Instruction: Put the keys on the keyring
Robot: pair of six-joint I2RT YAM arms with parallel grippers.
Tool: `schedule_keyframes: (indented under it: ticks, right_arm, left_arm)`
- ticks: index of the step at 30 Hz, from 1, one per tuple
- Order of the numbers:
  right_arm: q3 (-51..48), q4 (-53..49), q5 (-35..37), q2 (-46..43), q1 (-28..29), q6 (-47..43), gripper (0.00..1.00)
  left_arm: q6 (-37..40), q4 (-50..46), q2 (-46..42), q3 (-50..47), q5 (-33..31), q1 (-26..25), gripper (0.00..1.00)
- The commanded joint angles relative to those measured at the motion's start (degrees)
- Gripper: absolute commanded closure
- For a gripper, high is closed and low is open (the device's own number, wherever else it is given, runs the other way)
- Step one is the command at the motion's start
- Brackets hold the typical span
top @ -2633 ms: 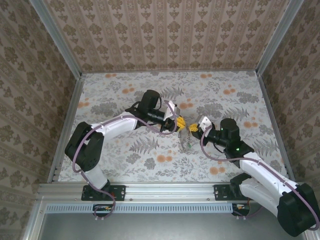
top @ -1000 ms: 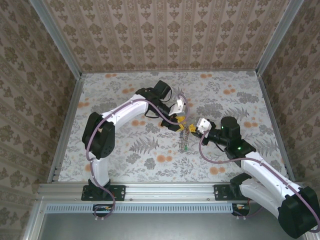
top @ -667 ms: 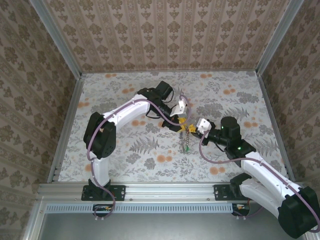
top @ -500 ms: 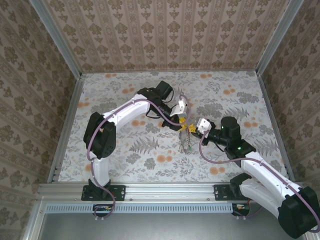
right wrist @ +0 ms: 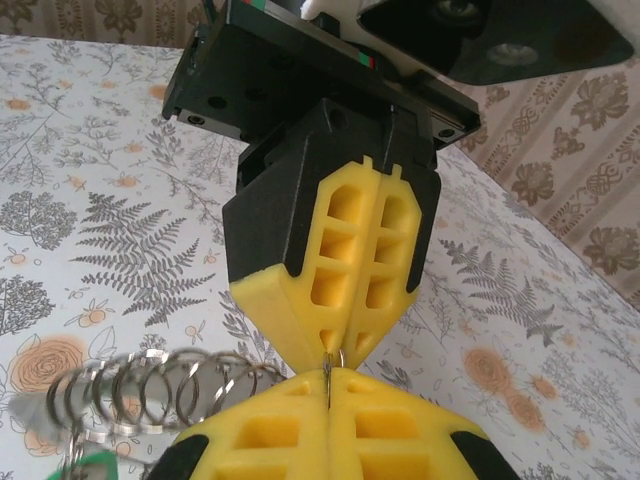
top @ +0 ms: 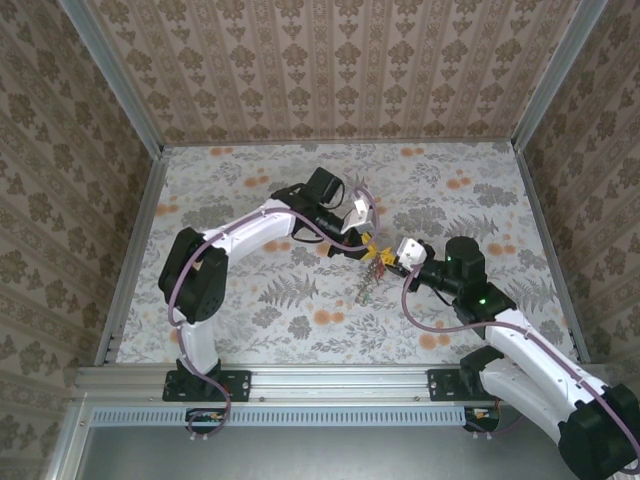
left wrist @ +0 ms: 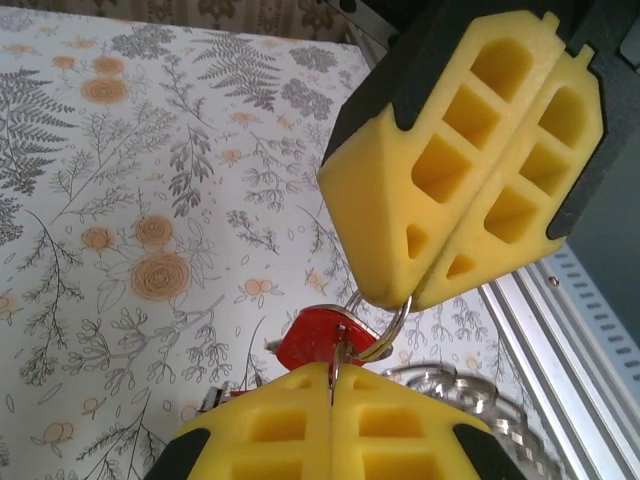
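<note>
1. The left gripper (top: 367,243) is clenched on the thin wire end of the keyring (top: 366,286). It meets the right gripper (top: 384,257) tip to tip, and that one is clamped on the same wire.
2. The keyring's chain trails from that pinch over the flowered table (top: 250,310).
3. A red key (left wrist: 313,342) sits on the wire, touching the left fingers. A green key (right wrist: 88,466) dangles lower, blurred.

text: none legible in any view | labels: none | brands: none | numbers: none | signs: none
</note>
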Motion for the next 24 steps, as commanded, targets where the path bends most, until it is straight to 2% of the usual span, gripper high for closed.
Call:
schedule_keyframes:
  ticks: [1, 7, 18, 24]
  right_arm:
    - [-1.1, 0.1, 1.2, -2.1, 0.5, 1.1, 1.00]
    - [-1.4, -0.1, 3.6, -1.8, 1.4, 0.7, 1.00]
    - [-1.6, -2.9, 6.3, -1.6, 3.7, 0.3, 1.00]
    - [-2.9, -0.3, 7.4, -1.5, 4.7, 0.8, 1.00]
  left_arm:
    - [-9.7, 12.7, -2.8, -3.1, 0.2, 1.0, 1.00]
    - [-19.2, 25.9, -4.7, -9.8, -0.5, 1.0, 1.00]
    - [-28.6, 39.0, -6.9, -15.3, -3.4, 1.0, 1.00]
    - [-35.0, 48.8, -8.0, -20.1, -7.3, 1.0, 1.00]
